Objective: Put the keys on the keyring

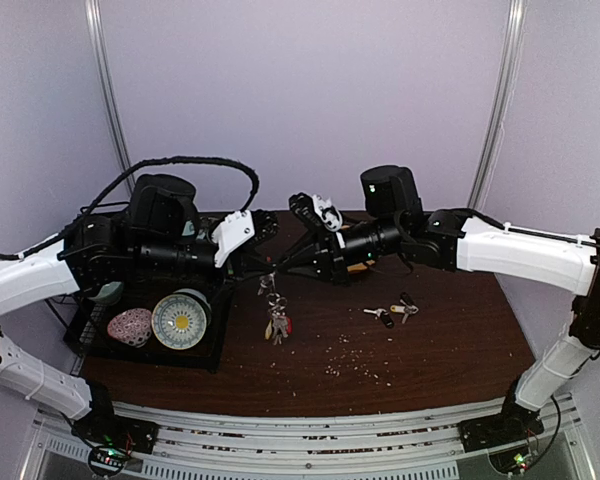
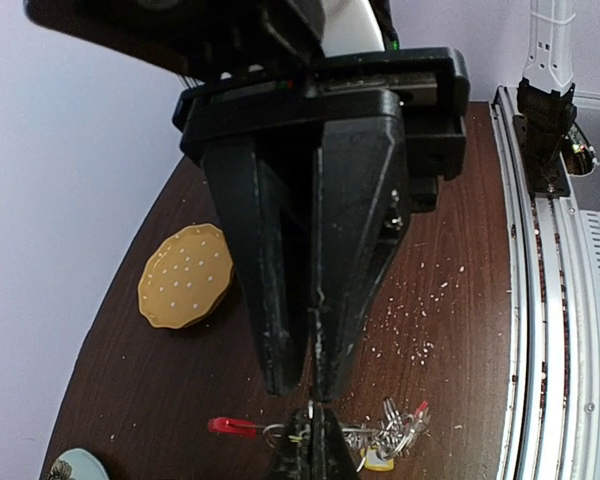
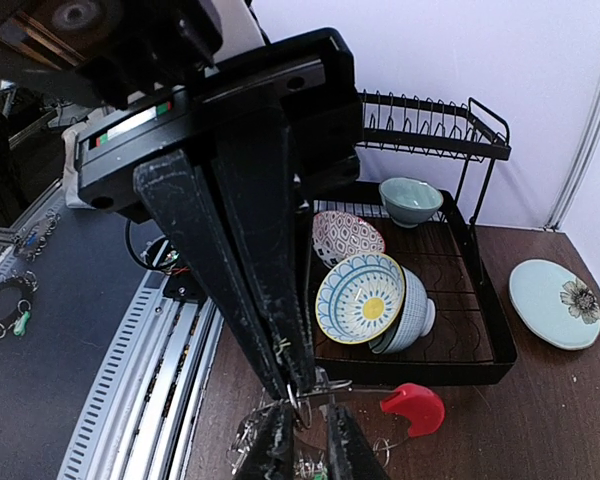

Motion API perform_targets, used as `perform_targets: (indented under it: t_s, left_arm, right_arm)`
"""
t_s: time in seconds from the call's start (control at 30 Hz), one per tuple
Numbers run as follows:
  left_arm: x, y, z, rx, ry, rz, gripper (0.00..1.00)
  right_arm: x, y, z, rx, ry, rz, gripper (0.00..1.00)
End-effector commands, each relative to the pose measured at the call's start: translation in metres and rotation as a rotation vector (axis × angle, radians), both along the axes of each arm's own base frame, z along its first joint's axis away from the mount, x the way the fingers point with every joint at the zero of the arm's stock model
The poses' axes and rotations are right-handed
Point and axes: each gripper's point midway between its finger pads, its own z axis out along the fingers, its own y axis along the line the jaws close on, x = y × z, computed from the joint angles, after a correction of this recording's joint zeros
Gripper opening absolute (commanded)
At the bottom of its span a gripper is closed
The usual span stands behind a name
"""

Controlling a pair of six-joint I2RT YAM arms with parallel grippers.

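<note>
The left pincer [image 2: 315, 393] has its fingers pressed flat together, their tips nipping the thin wire of the keyring [image 2: 280, 431] at the lower middle of its wrist view. Tip to tip with it, the right pincer [image 3: 295, 388] has its fingers drawn in on the same wire, with only a sliver between them higher up.

From above, the two meet just left of centre. The keyring hangs beneath them, its bunch of keys [image 1: 277, 325] dangling over the table [image 1: 430, 370]. A red tag [image 2: 230, 427] sticks out to the left of the ring in the left wrist view.

A few loose keys [image 1: 390, 314] lie on the brown top right of centre, well apart from the ring, with pale crumbs [image 1: 355, 352] scattered below them. A black dish rack [image 1: 215, 345] with a patterned bowl [image 1: 180, 320] sits at the lower left.
</note>
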Motion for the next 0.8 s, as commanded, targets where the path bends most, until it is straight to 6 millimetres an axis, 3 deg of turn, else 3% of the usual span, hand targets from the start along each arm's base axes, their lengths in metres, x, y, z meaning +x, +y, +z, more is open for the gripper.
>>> perform_targets:
  t_s: [0.0, 0.37, 0.57, 0.67, 0.7, 0.77]
  left_arm:
    - [-0.001, -0.010, 0.031, -0.077, -0.052, -0.030, 0.00]
    - [-0.003, -0.011, 0.031, -0.093, -0.053, -0.044, 0.00]
    - [-0.004, -0.011, 0.032, -0.151, -0.018, -0.028, 0.00]
    - [0.003, -0.003, 0.037, -0.213, -0.001, 0.030, 0.33]
    - [0.004, 0.000, 0.039, -0.235, -0.001, 0.042, 0.37]
    - [0.003, 0.007, 0.048, -0.297, -0.006, 0.054, 0.39]
  right_arm:
    - [0.002, 0.007, 0.016, 0.044, -0.018, 0.009, 0.10]
    - [0.000, 0.009, 0.007, 0.012, -0.009, 0.018, 0.00]
    - [-0.001, 0.006, 0.022, 0.104, 0.081, -0.009, 0.00]
    - [-0.001, -0.001, 0.049, 0.280, 0.124, -0.046, 0.00]
    - [0.000, -0.004, 0.047, 0.305, 0.166, -0.069, 0.00]
    - [-0.001, -0.011, 0.062, 0.427, 0.188, -0.090, 0.00]
